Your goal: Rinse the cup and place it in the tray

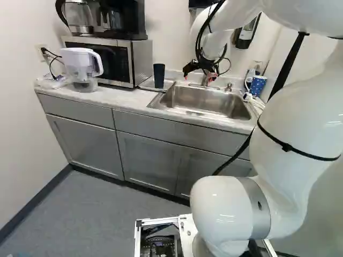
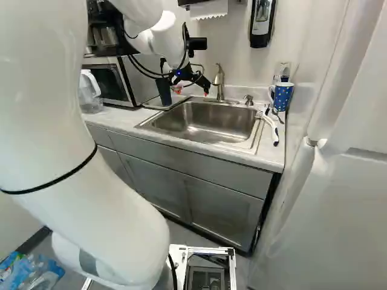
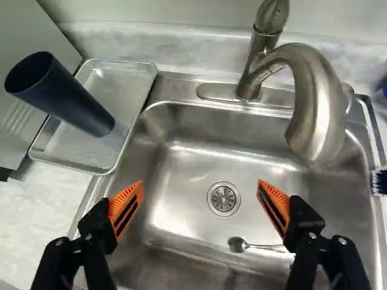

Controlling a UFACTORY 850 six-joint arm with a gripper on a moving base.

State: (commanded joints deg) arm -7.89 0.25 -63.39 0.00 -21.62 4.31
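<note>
"How does the gripper [image 2: 192,91] stand?"

"Wide. The orange pads [image 3: 127,208] are well apart, and between them the wrist view shows only the sink [image 3: 181,223] below. One finger appears by the sink's tray-side edge."

"What's under it?"

"The drain [image 3: 224,199], with a spoon [image 3: 237,244] lying near it on the sink bottom."

"And the cup?"

"The dark cup [image 3: 66,96] stands upright in the metal tray [image 3: 72,148], just beside the sink, well apart from the fingers. Bare tray shows on its sink side."

"Where is it tight?"

"The microwave [image 1: 140,61] is close on the cup's other side. Ahead of the gripper [image 3: 201,183], the faucet [image 3: 317,109] curves out over the sink. Room opens across the basin between the faucet and the tray."
</note>
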